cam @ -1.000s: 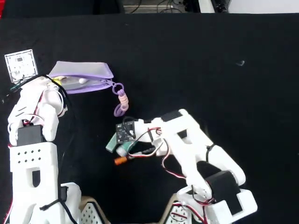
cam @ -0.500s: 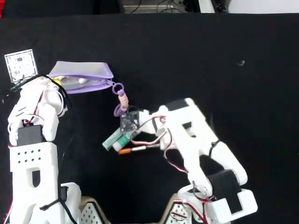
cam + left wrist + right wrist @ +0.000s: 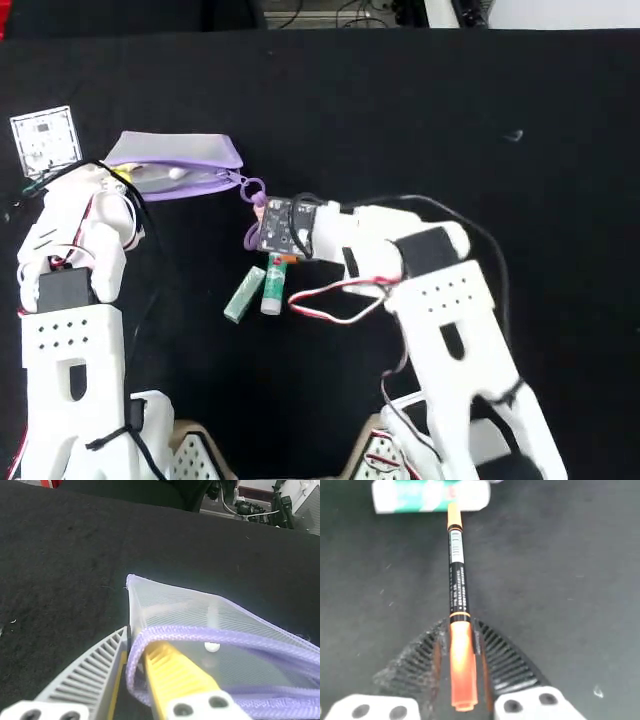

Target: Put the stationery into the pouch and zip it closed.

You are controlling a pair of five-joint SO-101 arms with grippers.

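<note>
The pouch is lying at the left of the surface, its rim pinched by my left gripper. My right gripper is clamping the orange pen; I'm planning to feed it in low, tip-first, past the zip charm. From above, the right wrist is covering the pen, and I'm unable to gauge how wide the mouth is gaping.

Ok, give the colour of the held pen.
The pen is black with orange ends; right wrist view shows it best.
</note>
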